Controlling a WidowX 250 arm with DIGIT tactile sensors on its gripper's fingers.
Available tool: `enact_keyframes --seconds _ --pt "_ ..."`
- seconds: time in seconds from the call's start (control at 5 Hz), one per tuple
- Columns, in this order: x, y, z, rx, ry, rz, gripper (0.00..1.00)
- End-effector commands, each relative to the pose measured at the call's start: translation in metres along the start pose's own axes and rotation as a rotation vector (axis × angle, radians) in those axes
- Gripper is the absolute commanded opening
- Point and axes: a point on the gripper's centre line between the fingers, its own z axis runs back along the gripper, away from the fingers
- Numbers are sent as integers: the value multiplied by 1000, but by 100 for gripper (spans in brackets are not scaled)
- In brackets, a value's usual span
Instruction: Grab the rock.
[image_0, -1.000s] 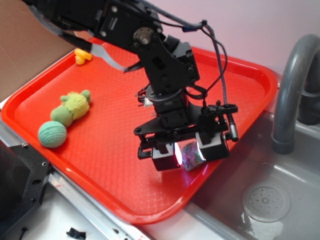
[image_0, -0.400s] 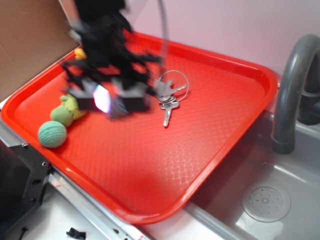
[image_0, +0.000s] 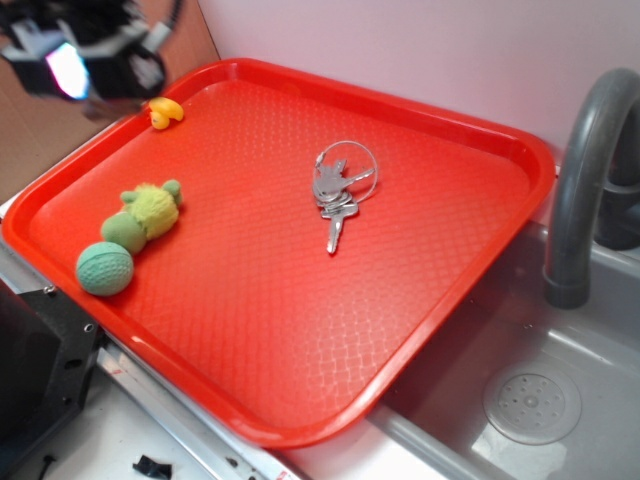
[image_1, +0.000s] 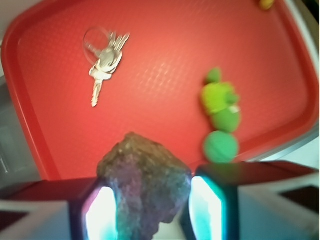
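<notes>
Item one, my gripper (image_1: 145, 210): closed on the rock (image_1: 144, 187), which sits squarely between my two pads (image_1: 102, 217), a rough, angular brown-grey chunk standing roughly upright, its top rising above the fingertips. The rock therefore lies in no direction from me; it is in hand, and I judge the grasp made, so any coming move turns only on keeping it pinched. Item two, my position: in the exterior view the gripper (image_0: 85, 65) hangs high beyond the far left corner of the red tray (image_0: 480, 260), blurred. Item three, below and ahead of me in the wrist view: the tray floor, with a bunch of keys (image_1: 103, 60) on a ring up and to my left. Item four, to my right: a green plush toy (image_1: 220, 100) and, nearer to me, the round green knitted ball (image_1: 220, 146), just beside each other. Item five, far off at the upper right: a small yellow object (image_1: 266, 4), too blurred to name. Item six, outside the tray: a grey sink (image_0: 530, 400) and tap (image_0: 585, 170). Changes noted: a second ago I was low at the tray's near right edge with the rock between my pads; since then I have swept left across the tray and upward, uncovering the keys.
</notes>
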Motion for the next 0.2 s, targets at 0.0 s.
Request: enact_keyframes --seconds 0.0 --pt "12 5 13 -4 -53 141 0"
